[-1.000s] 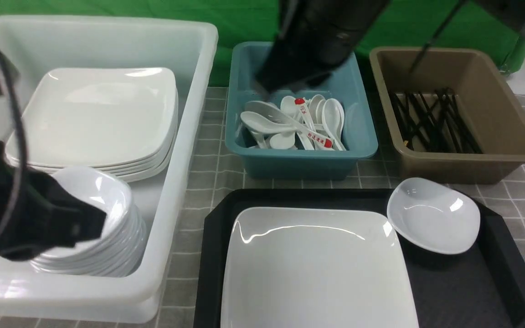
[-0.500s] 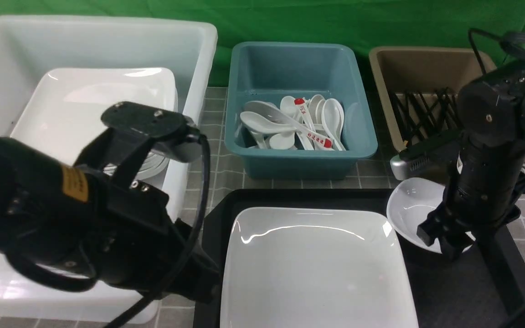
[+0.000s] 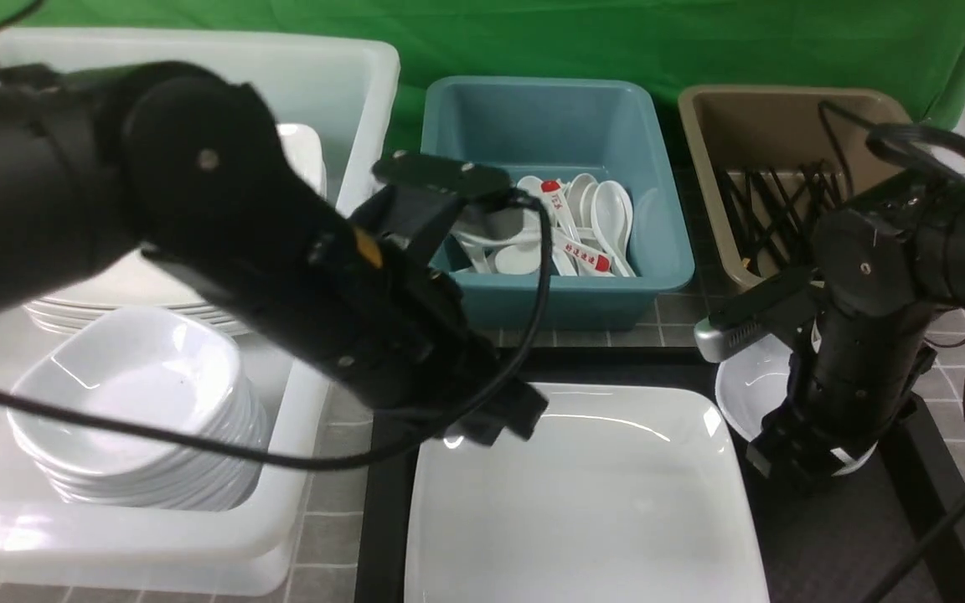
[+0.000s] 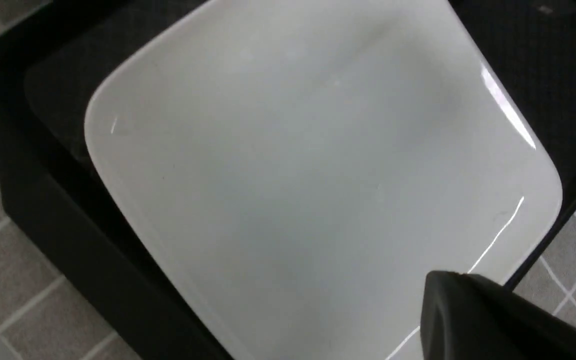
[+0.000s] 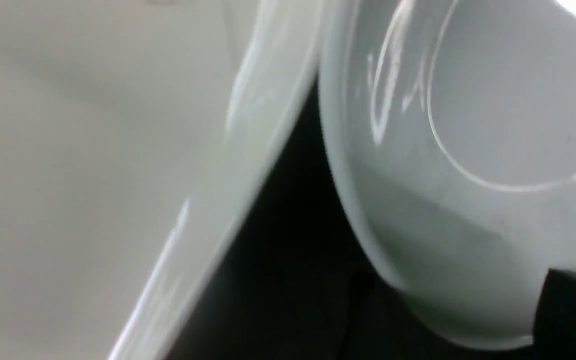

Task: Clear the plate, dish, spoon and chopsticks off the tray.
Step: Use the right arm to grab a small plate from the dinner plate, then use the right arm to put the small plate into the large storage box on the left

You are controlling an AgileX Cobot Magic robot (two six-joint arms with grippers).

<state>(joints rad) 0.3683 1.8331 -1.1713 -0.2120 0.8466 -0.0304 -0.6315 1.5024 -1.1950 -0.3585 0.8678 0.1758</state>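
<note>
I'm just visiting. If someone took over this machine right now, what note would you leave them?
Left gripper: above the plate's far left corner; shut.
Right gripper: looks open, down at the dish, which is not lifted.
Plate and dish both sit on the tray.
Seemingly done: spoons lie in the teal bin, chopsticks in the brown bin; none seen on the tray.
Left to do: plate and dish.

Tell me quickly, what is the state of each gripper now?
Left gripper: over a corner of the plate; closed.
Right gripper: down at the dish; mostly open.
</note>
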